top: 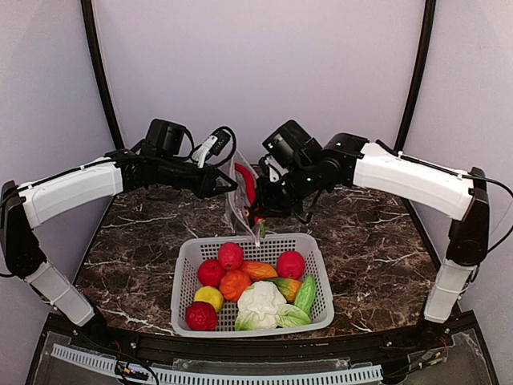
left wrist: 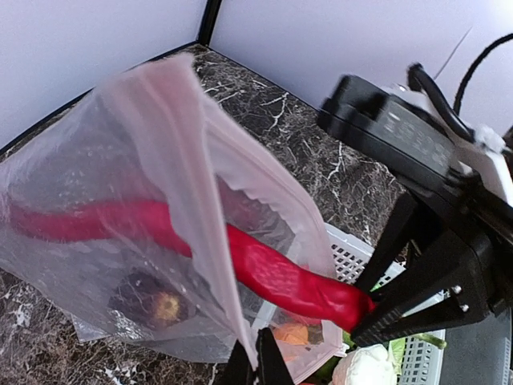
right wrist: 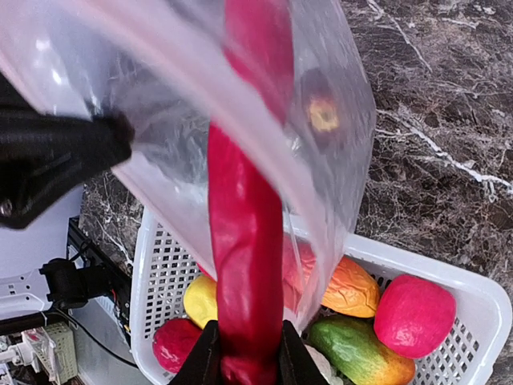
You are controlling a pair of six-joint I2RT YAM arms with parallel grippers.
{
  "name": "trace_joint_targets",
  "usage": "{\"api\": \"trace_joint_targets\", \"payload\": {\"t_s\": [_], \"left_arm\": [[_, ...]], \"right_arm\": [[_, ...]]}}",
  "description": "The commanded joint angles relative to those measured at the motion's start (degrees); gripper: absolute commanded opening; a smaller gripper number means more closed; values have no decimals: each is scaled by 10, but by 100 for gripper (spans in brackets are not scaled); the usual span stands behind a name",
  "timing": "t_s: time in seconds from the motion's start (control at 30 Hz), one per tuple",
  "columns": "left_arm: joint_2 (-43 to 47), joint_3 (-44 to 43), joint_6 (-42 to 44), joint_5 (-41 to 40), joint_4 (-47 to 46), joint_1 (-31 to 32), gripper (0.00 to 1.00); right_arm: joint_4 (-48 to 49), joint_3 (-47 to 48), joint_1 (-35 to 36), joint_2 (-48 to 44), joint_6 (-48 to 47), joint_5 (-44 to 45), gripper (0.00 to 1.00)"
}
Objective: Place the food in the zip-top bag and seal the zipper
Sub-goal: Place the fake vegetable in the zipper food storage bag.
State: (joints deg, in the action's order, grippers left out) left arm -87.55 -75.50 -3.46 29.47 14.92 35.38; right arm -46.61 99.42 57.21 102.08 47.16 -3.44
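chilli (right wrist: pixel 244 241) clamped in right pincer (right wrist: pixel 244 365), far end inside zip-top bag (left wrist: pixel 96 160), left pincer (left wrist: pixel 255 365) pinching its rim

Zip-top bag (left wrist: pixel 152 152): thin clear plastic film, crinkled, soft sheen. Red chili (right wrist: pixel 244 241): glossy plastic w/ fine pebbled skin. Other toy food (top: pixel 231 255): shiny, smooth plastic; cauliflower (top: pixel 260 298) bumpy, duller. Basket (top: pixel 183 281): white slotted plastic, semi-matt. Table (top: pixel 377 233): dark marble-look top w/ white veins, polished. 2 arm shells (top: pixel 409 180): smooth white, slight gloss.

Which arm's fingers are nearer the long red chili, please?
Right. The right fingers clamp the chili at its end; the left fingers pinch the bag edge beside it.
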Motion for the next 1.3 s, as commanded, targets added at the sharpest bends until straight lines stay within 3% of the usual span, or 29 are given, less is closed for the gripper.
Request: {"api": "trace_joint_targets", "payload": {"t_s": [0.0,0.27,0.53,0.77,1.0,1.27], "left_arm": [[-2,-5,29,48,10,15,1],[-10,-9,57,65,23,39,1],[-21,-9,38,48,16,42,1],[-18,-11,16,16,18,42,1],[-18,-16,3,-16,27,40,1],[-17,-14,-28,-50,24,13,1]], "right_arm": [[-11,44,-15,30,-26,-6,21],[-76,121,-21,96,-42,59,23],[-69,122,-21,115,-63,106,24],[-68,107,-21,110,-71,131,42],[-52,98,-19,94,-82,125,45],[33,40,-4,19,-127,74,56]]}}
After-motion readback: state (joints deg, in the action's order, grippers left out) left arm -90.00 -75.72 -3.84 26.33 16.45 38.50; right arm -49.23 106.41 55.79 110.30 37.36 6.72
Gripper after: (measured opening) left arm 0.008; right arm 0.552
